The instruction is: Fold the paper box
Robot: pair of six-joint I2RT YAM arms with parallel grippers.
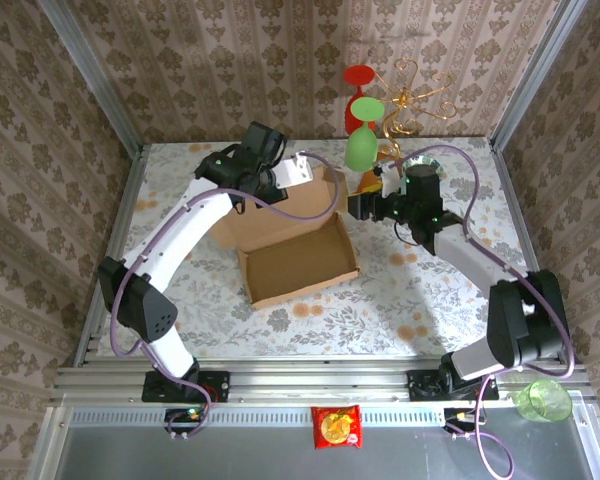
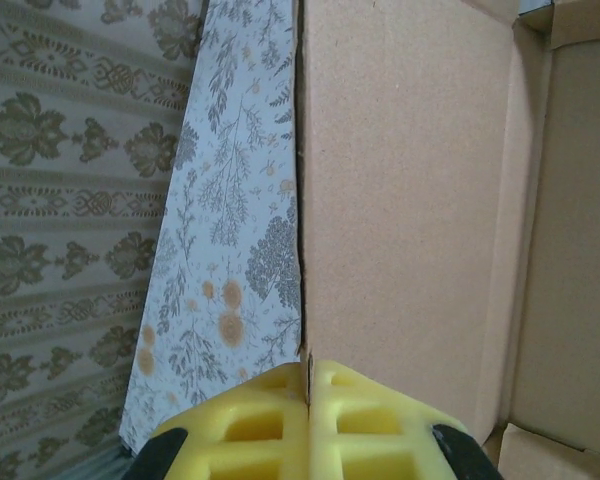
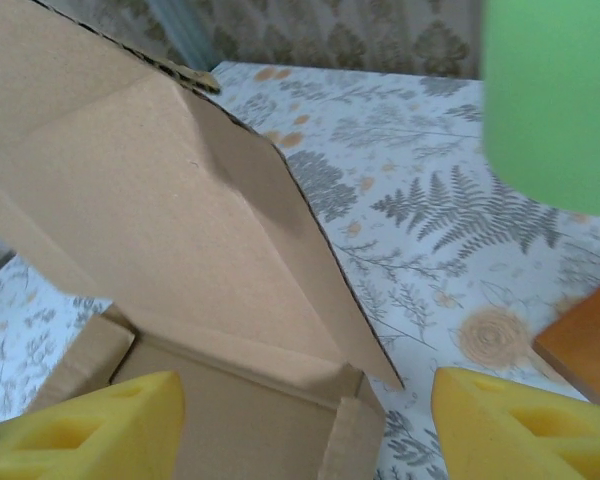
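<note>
The paper box [image 1: 300, 262] is plain tan corrugated cardboard and lies centrally. Its shallow tray is open upward on the near side, with its lid panel tilted up behind.

The paper box [image 1: 298, 262] is matt tan corrugated cardboard, finely grained, with ragged cut edges. The bench [image 1: 420, 290] has a smooth, matt floral-printed covering. The left claw [image 2: 308, 372] and right claw [image 3: 305, 385] have dull yellow moulded pads. The rail [image 1: 310, 383] is brushed metal, and the green cup [image 1: 543, 399] is translucent glossy plastic.
</note>
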